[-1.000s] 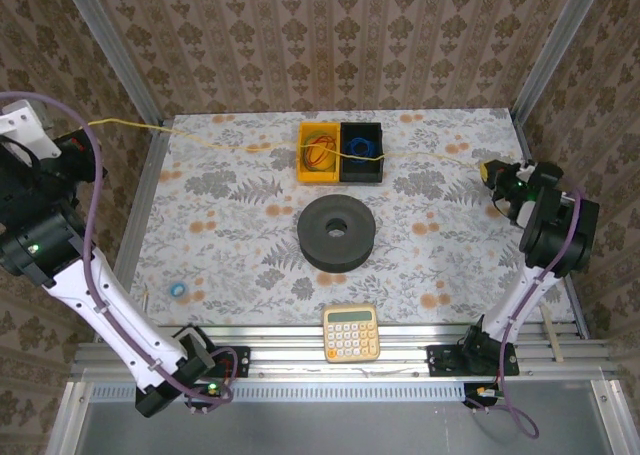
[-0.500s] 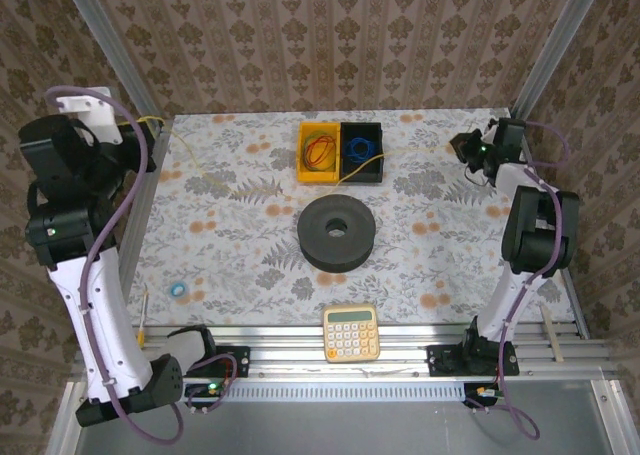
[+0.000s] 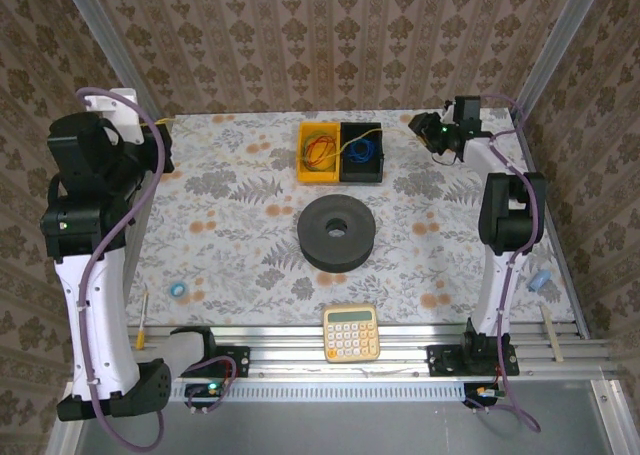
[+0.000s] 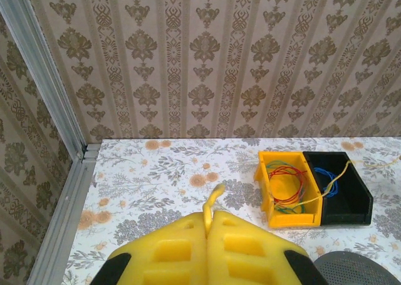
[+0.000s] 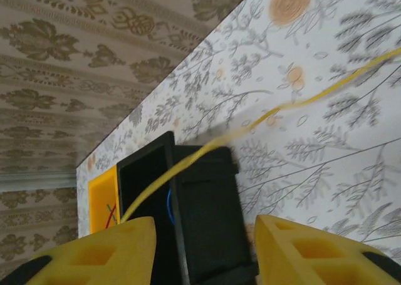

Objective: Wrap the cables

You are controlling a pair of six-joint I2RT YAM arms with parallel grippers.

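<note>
Thin yellow cord (image 4: 216, 193) pokes from clenched left jaws, lower centre; right jaws gape, cord crossing mid-frame above.

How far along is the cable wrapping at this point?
Done: nothing yet, as far as the views tell; no wound loops of the cord show. In hand: the left gripper is shut on one end, with the tip poking out above it. The right gripper stands open, and the cord runs loose ahead of it over the black bin. Left: the whole wrapping.
</note>
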